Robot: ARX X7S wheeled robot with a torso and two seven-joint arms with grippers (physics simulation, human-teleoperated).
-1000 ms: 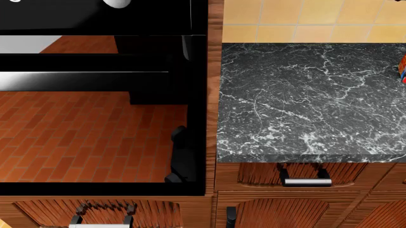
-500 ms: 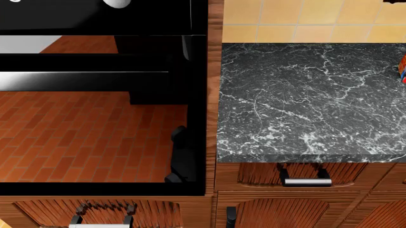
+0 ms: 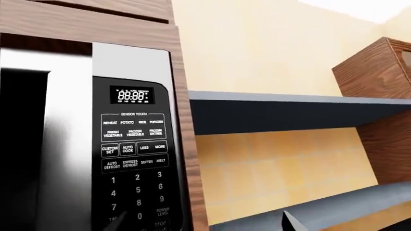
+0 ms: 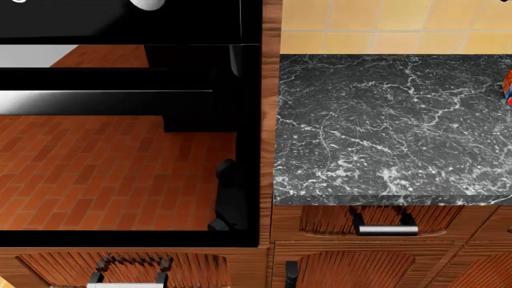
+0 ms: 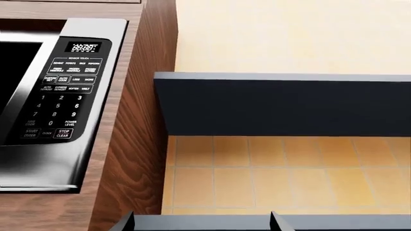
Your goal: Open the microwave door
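- The microwave door (image 5: 16, 72) shows only as a dark glass strip at the edge of the right wrist view, next to the keypad panel (image 5: 61, 96). It looks flush with the steel front, so I judge it shut.
- In the left wrist view the same door (image 3: 22, 144) sits beside a brushed steel band and the keypad. The unit is set into a wooden cabinet surround (image 5: 138, 125).
- The head view misses the microwave. It shows a glossy black oven front (image 4: 128, 120) with a long silver bar (image 4: 104, 102) and, beside it, a marble bench (image 4: 392, 126) over wooden drawers.
- Both tools appear at the bottom edge of the wrist views, and the fingers are spread.
- Progress: nothing looks done yet. No contact with the door is visible, and I cannot make out a handle or release button at this angle. Reaching, gripping and swinging the door open all remain.
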